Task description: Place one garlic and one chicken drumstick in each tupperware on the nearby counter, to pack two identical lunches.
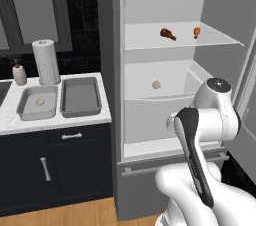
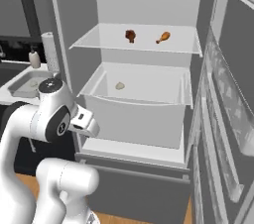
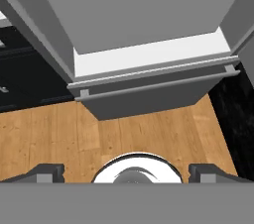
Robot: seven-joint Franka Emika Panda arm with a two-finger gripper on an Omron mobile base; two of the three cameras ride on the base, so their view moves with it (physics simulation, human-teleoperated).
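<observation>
No text, label, brand, number or sign can be read on anything in these pictures
</observation>
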